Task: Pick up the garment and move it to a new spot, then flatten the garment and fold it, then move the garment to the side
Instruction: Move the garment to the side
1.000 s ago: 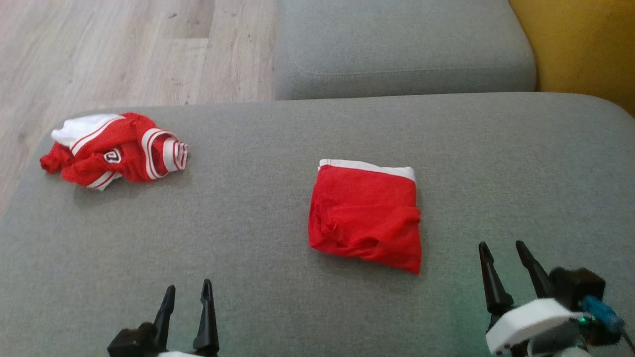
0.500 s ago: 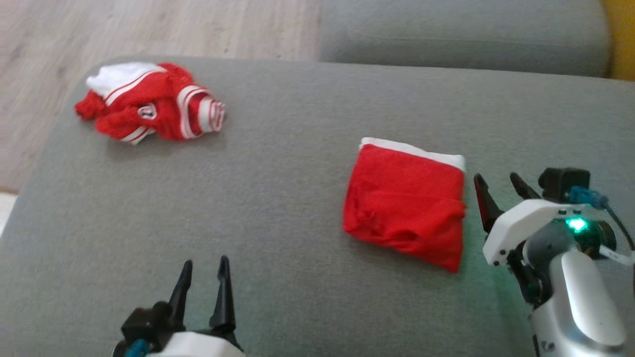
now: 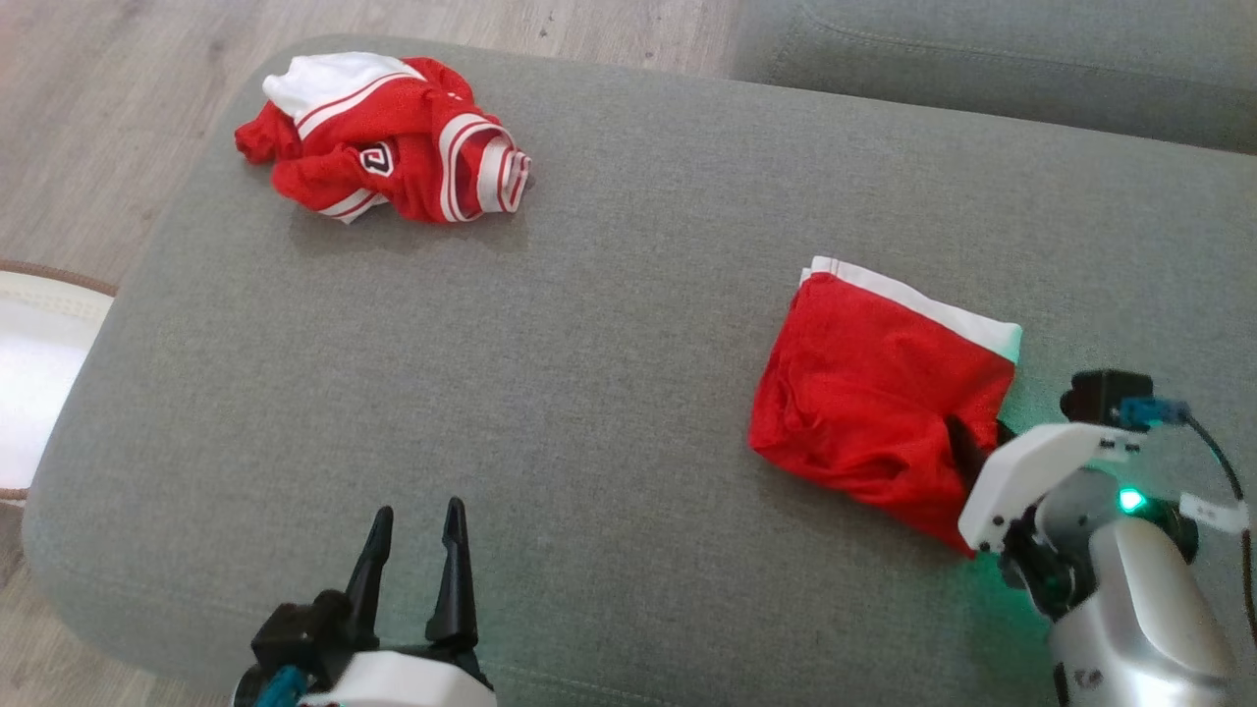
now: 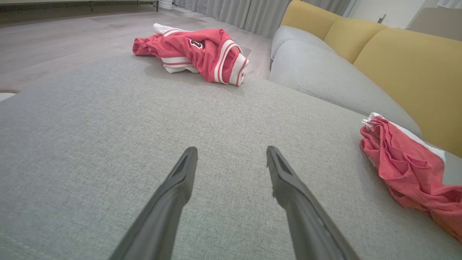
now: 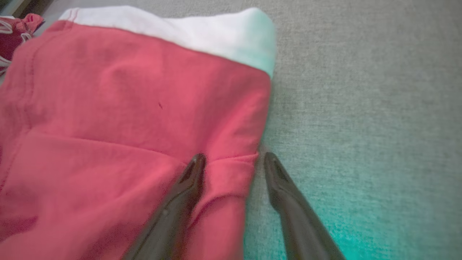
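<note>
1. Head view: the folded red garment (image 3: 874, 403) lies as a rough rectangle on the right part of the grey cushion (image 3: 609, 324), with its white band (image 3: 913, 302) along the far edge. From that shape, the relocating, flattening and folding look done, and what seems left is moving it to the side. The right gripper (image 3: 980, 432) sits at the garment's near right corner. Its white wrist housing hides much of the fingers, so their spread is hard to read here. The left gripper (image 3: 417, 511) is near the cushion's front edge, well apart from the garment, with its fingers parted and empty. A crumpled jersey (image 3: 383, 147), red with white stripes and a small badge, lies at the far left corner, with wooden floor (image 3: 98, 98) beyond.

2. Left wrist view: the two dark tapered fingers stand apart over bare cushion and hold nothing. The cushion is a coarse grey weave with a softly rounded edge. At the right edge the garment shows limp, rumpled layers. A yellow backrest (image 4: 415, 72) rises behind.

3. Right wrist view: the claw is moderately spread and straddles the garment's right edge. One finger is over the red cloth and the other over bare cushion just beside it, with nothing pinched yet. The cloth looks like a matte, soft knit with a stitched seam, and a small raised fold lies between the fingers. The white band is smoother and thicker.
</note>
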You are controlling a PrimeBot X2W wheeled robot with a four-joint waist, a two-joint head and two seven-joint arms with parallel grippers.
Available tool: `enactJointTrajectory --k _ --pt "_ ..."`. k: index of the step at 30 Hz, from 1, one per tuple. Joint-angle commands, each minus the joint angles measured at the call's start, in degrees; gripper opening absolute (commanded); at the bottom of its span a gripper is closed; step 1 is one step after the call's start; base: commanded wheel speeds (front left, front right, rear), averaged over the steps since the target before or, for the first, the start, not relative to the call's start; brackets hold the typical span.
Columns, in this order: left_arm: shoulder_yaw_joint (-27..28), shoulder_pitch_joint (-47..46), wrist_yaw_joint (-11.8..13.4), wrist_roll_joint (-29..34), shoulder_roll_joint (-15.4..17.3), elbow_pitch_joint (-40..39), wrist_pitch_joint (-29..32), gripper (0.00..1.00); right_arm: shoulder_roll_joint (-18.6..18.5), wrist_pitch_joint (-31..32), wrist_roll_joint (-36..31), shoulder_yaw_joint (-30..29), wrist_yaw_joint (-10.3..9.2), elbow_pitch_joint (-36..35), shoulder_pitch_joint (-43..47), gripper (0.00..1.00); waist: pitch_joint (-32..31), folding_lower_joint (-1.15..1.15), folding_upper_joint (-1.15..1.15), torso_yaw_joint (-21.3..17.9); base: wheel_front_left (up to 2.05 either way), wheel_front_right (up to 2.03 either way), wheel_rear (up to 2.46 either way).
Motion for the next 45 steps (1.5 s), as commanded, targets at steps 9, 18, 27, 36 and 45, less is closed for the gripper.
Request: enactJointTrajectory --k 9,18,27,36,45 --pt "1.4 -3.0 -0.8 1.7 0.0 -1.9 -0.7 1.00 -1.8 0.3 -2.3 2.0 0.37 -0.6 -5.9 0.00 0.9 0.00 0.00 -4.5 0.00 0.00 0.00" --pt "0.2 -5.0 -0.4 3.5 0.6 -5.1 0.3 1.00 -11.0 2.0 -2.5 0.8 0.37 -7.0 -8.1 0.00 4.3 0.00 0.00 -16.0 0.00 0.00 0.00" --pt "-0.7 -8.4 -0.4 5.1 2.0 -6.6 2.7 1.00 -11.5 1.1 -2.1 0.0 0.37 -10.0 -11.2 0.00 8.8 0.00 0.00 -26.5 0.00 0.00 0.00" --pt "-1.0 -9.6 0.2 6.0 3.5 -7.7 4.7 1.00 -12.5 -1.0 -4.7 1.1 0.37 -4.7 -17.5 0.00 10.9 0.00 0.00 -25.4 0.00 0.00 0.00" --pt "-0.1 -8.7 1.8 6.1 5.5 -10.1 5.6 1.00 -18.8 -3.8 -8.7 -3.9 0.37 0.9 -23.1 0.00 13.1 0.00 0.00 -21.8 0.00 0.00 0.00"
